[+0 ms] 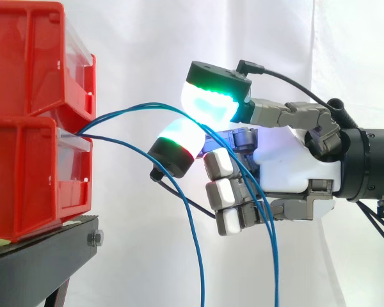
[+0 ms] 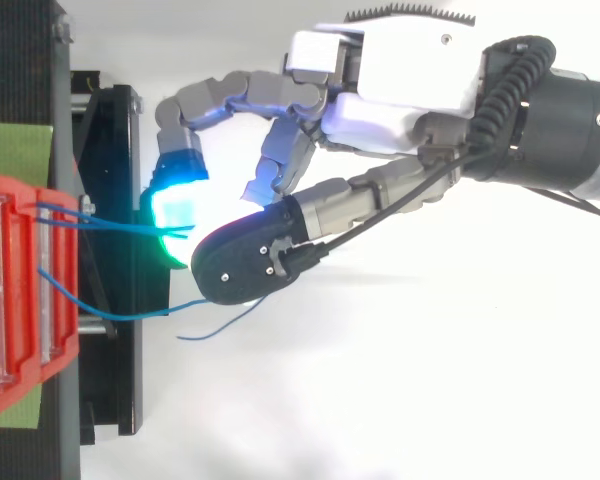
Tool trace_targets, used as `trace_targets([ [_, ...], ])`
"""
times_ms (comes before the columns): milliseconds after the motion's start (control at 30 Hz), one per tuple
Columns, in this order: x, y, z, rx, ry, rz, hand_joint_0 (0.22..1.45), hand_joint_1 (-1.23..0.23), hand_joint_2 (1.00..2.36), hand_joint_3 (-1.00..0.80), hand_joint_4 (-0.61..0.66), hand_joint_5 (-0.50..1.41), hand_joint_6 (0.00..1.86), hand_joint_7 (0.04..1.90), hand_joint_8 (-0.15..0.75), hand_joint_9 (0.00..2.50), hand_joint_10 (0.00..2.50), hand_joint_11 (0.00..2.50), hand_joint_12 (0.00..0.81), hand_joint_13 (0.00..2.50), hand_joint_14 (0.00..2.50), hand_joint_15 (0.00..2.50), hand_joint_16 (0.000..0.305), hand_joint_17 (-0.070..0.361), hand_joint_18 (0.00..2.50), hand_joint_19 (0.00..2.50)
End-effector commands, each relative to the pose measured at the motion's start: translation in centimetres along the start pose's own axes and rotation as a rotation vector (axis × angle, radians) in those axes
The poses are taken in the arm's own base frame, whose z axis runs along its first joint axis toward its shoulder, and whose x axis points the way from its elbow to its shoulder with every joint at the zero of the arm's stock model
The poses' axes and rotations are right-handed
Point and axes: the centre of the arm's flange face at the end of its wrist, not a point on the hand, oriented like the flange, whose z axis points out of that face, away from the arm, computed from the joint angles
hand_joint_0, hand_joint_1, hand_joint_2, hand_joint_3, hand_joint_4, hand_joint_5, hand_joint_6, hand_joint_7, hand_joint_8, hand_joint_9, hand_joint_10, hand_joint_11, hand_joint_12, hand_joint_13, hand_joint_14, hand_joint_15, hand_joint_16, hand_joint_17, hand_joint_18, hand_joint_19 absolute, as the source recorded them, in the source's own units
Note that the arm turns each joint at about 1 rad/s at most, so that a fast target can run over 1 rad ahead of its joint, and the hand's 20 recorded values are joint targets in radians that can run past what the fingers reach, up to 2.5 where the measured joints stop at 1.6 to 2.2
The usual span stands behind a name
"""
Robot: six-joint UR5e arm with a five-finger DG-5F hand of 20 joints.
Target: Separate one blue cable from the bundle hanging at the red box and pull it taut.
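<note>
At centre and right of the side view, level, in from the right edge: robot hand (image 1: 288,160). Clamped on two blue cables (image 1: 147,105) between two glowing pads (image 1: 211,102), green-cyan above and white below, with the remaining fingers curled underneath. Out of the front of the lower red bin (image 1: 25,173) at left, up in a shallow arc rather than a straight line, into that pinch at frame centre. Just beneath, another blue cable (image 1: 202,268), sagging from the same bin front down to the bottom edge, the clamped two across the curled fingers. At lower left, under the stacked bins, a black stand (image 1: 45,246). Behind everything, white curtain (image 1: 134,38).
</note>
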Motion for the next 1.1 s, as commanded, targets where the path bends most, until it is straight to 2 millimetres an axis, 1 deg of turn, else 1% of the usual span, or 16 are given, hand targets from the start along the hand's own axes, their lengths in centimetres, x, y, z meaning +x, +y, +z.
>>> trace_targets([
  [0,0.03,-0.02,-0.01,0.0,0.0,0.0,0.64,-0.78,1.01,-0.03,0.17,-0.11,0.66,1.07,0.428,1.21,0.01,0.56,0.39,1.2,0.01,0.48,0.051,0.115,1.07,0.52],
  [33,0.03,-0.02,-0.01,0.0,0.0,0.0,0.65,-0.81,1.01,-0.03,0.17,-0.14,0.76,0.94,0.417,1.17,0.01,0.59,0.388,1.19,0.02,0.49,0.051,0.114,1.05,0.52],
  [67,0.14,-0.02,0.0,0.0,0.002,0.0,0.66,-0.83,1.01,-0.04,0.16,-0.17,0.82,0.88,0.41,1.13,0.01,0.65,0.385,1.17,0.01,0.5,0.049,0.111,1.04,0.54],
  [133,0.13,-0.02,0.0,0.0,0.0,0.0,0.66,-0.84,1.02,-0.07,0.14,-0.19,0.86,0.88,0.396,1.11,0.01,0.72,0.379,1.14,0.02,0.51,0.047,0.105,1.01,0.56],
  [233,0.12,-0.01,0.01,-0.001,-0.001,0.0,0.69,-0.84,1.02,-0.21,0.11,-0.2,0.93,0.83,0.378,1.11,0.01,0.79,0.359,1.12,0.02,0.52,0.042,0.095,0.97,0.58],
  [333,0.11,-0.05,0.0,-0.003,-0.001,0.0,0.72,-0.87,1.01,-0.42,0.09,-0.18,0.95,0.9,0.381,1.17,0.01,0.82,0.348,1.13,0.02,0.52,0.04,0.09,0.99,0.57],
  [367,0.11,-0.05,0.0,-0.003,-0.001,0.0,0.72,-0.87,1.0,-0.49,0.04,-0.16,0.94,0.98,0.378,1.22,0.01,0.83,0.342,1.14,0.02,0.53,0.039,0.088,0.99,0.57],
  [467,0.11,-0.05,0.0,-0.003,-0.001,0.0,0.66,-0.83,1.0,-0.5,-0.03,-0.11,0.9,1.17,0.356,1.28,0.02,0.74,0.316,1.17,0.02,0.51,0.038,0.084,1.02,0.57],
  [533,0.11,-0.05,0.0,-0.003,-0.001,0.002,0.61,-0.74,1.0,-0.5,-0.08,-0.09,0.86,1.19,0.344,1.29,0.02,0.58,0.309,1.2,0.02,0.48,0.037,0.083,1.03,0.57],
  [600,0.23,-0.08,-0.02,0.0,0.0,0.002,0.59,-0.66,1.01,-0.38,-0.1,-0.08,0.8,1.27,0.34,1.21,0.01,0.34,0.306,1.19,0.01,0.42,0.038,0.086,1.04,0.54],
  [667,0.1,-0.05,0.0,-0.003,-0.003,0.007,0.58,-0.63,1.02,-0.29,-0.09,-0.07,0.77,1.34,0.342,1.21,0.01,0.26,0.306,1.18,0.01,0.4,0.04,0.089,1.03,0.54],
  [833,0.23,-0.05,0.01,-0.003,0.0,0.008,0.58,-0.59,1.01,-0.18,-0.07,-0.06,0.73,1.38,0.381,1.23,0.01,0.19,0.34,1.21,0.01,0.36,0.048,0.109,1.11,0.47],
  [867,0.23,-0.05,0.01,-0.003,0.0,0.008,0.6,-0.59,1.01,-0.15,-0.06,-0.06,0.67,1.39,0.385,1.22,0.01,0.19,0.349,1.22,0.01,0.36,0.05,0.113,1.12,0.46],
  [900,0.23,-0.05,0.01,-0.003,0.0,0.008,0.6,-0.59,1.01,-0.14,-0.06,-0.06,0.66,1.39,0.391,1.21,0.0,0.18,0.35,1.22,0.01,0.36,0.05,0.113,1.12,0.46],
  [967,0.23,-0.05,0.01,-0.003,0.0,0.008,0.63,-0.65,1.01,-0.04,0.01,-0.05,0.52,1.39,0.405,1.19,0.01,0.23,0.359,1.22,0.01,0.37,0.051,0.115,1.12,0.47],
  [1067,0.23,-0.05,0.01,-0.003,0.0,0.008,0.67,-0.71,1.0,0.03,0.06,-0.06,0.5,1.33,0.394,1.17,0.01,0.23,0.358,1.21,0.01,0.38,0.05,0.113,1.1,0.47],
])
